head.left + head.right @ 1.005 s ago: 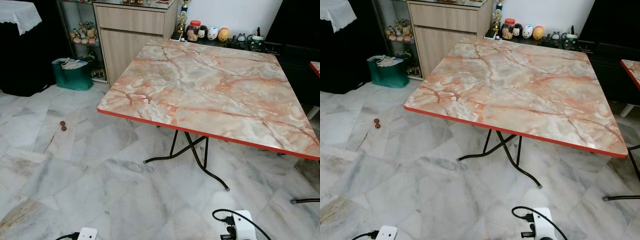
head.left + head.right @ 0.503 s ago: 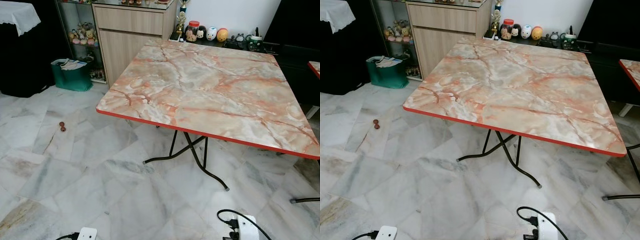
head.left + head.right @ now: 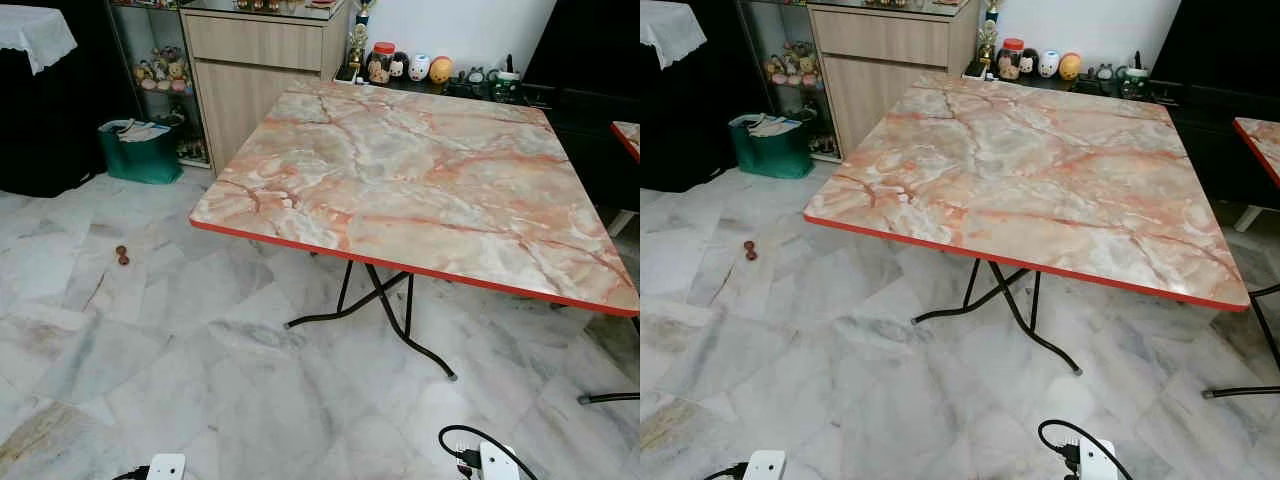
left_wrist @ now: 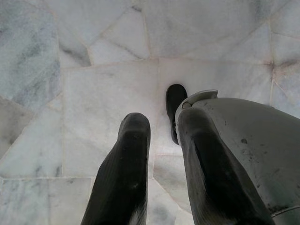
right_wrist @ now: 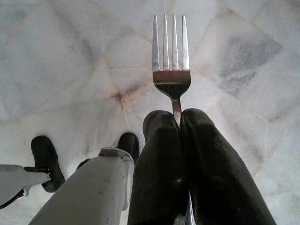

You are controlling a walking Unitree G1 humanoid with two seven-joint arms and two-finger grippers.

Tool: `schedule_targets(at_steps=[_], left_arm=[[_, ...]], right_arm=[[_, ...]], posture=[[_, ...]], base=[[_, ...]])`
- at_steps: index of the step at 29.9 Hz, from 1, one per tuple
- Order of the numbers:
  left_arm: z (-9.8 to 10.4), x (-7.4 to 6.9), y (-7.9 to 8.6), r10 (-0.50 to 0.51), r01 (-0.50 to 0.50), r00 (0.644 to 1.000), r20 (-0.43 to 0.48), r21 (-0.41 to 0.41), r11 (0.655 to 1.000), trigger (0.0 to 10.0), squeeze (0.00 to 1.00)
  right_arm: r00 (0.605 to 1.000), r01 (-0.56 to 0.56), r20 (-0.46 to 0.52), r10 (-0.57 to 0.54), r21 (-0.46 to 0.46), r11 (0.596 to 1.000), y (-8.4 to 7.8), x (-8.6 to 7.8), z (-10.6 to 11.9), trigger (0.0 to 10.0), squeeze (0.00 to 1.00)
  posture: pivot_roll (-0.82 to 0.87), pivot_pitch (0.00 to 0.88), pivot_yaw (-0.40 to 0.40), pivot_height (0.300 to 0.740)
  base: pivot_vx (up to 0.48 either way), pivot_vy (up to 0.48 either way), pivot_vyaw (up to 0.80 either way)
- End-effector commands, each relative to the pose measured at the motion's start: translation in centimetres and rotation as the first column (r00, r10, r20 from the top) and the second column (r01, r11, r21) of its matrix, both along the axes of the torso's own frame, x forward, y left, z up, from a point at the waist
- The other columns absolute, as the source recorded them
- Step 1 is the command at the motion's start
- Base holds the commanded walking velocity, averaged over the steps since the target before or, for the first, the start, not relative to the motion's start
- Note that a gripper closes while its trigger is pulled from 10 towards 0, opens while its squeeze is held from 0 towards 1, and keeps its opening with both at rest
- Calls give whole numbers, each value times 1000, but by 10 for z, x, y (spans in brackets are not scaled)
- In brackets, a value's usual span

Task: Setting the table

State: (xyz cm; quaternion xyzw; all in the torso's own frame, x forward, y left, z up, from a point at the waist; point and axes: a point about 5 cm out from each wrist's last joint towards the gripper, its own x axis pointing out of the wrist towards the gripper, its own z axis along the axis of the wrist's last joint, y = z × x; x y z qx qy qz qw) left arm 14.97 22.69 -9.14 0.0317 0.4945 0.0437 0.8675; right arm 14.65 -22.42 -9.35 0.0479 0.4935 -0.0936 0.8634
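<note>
A square folding table (image 3: 420,170) with an orange-veined marble top and a red edge stands ahead of me, its top bare. In the right wrist view my right gripper (image 5: 177,117) is shut on the handle of a silver fork (image 5: 171,61). The fork's tines point away from the fingers, over the marble floor. In the left wrist view my left gripper (image 4: 159,126) hangs open above the floor with nothing between its fingers. Beside it are my silver leg (image 4: 243,140) and black foot (image 4: 174,101).
A wooden cabinet (image 3: 260,70) and a green bag (image 3: 140,150) stand at the back left. Figurines (image 3: 410,68) line a low dark shelf behind the table. Two white parts of my own grippers, with cables, show above the floor near me. Another table's corner (image 3: 630,135) shows at right.
The whole picture has slid slightly down and my right gripper sits lower in frame, as it has itself moved. The table and floor things keep their places.
</note>
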Motion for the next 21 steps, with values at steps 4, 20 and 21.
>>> schedule_targets(at_steps=[4, 20, 21], left_arm=[[-1, -3, -1, -12, 12, 1000, -13, 9, 1000, 10000, 0], [-3, -8, 0, -78, 79, 996, -39, 46, 996, 10000, 0], [-3, -9, 0, -84, 86, 996, -43, 50, 995, 10000, 0]], right_arm=[[1000, 20, -23, -20, 2, 1000, -2, -6, -2, 10000, 0], [1000, 13, -23, -13, 7, 1000, 1, -7, -3, 10000, 0], [1000, 12, -25, -12, 7, 1000, 1, -7, -3, 10000, 0]], posture=[[65, 0, -52, 727], [46, 0, -34, 727], [46, 0, -34, 727]], base=[[0, 0, 0], [0, 0, 0], [0, 0, 0]])
